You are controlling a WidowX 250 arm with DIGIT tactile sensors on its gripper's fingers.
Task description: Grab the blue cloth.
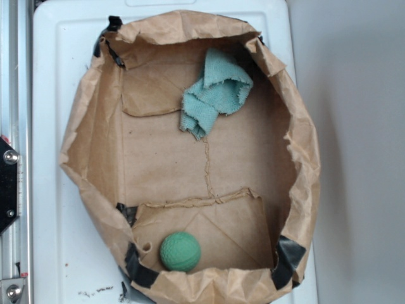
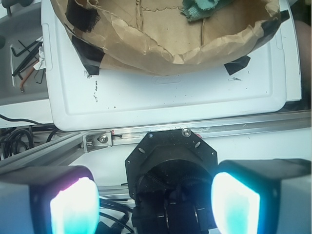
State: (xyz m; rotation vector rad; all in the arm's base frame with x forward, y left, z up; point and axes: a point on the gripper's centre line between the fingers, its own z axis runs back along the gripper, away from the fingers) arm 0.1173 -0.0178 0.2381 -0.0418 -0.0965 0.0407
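A crumpled brown paper bag [image 1: 95, 126], taped at its corners, sits on my white tray [image 1: 57, 63]. A green ball [image 1: 180, 251] rests inside it.

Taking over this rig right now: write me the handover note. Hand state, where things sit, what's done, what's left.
Hand: open, empty, outside the paper bag tray, short of the white board's edge.
Blue cloth: crumpled in the tray's far end, untouched.
Green ball: at the opposite end; leave it.
Done: nothing yet.
Left: move over the tray, descend on the cloth, close, lift.
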